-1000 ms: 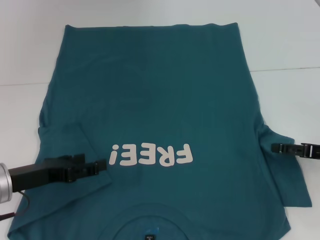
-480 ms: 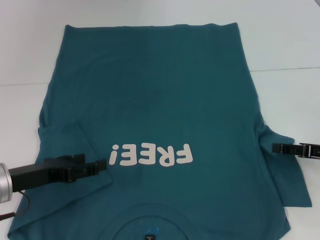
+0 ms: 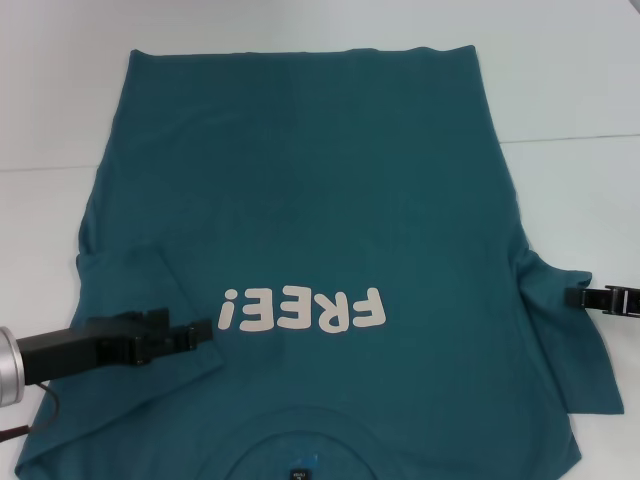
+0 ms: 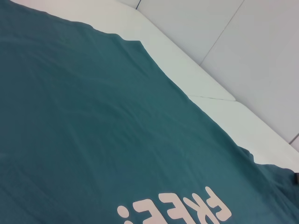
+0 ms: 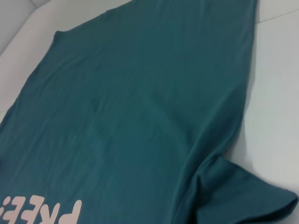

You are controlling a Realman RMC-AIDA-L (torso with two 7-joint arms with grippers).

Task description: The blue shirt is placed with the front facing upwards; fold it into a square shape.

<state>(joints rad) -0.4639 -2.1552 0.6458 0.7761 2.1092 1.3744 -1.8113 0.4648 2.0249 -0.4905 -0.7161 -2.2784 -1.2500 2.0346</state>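
Table (image 3: 580, 90): white, kept under the whole garment as a flat folding surface.
Blue shirt (image 3: 300, 200): spread flat, "FREE!" print (image 3: 305, 310) upward, collar nearest the robot, so the sides can be folded inward.
Left sleeve (image 3: 140, 300): already laid over the body (first fold, it is judged).
Left gripper (image 3: 200, 333): low at that sleeve's edge beside the print; fingers wide open.
Right gripper (image 3: 577, 296): at the right sleeve's (image 3: 575, 350) edge; fingers closing.
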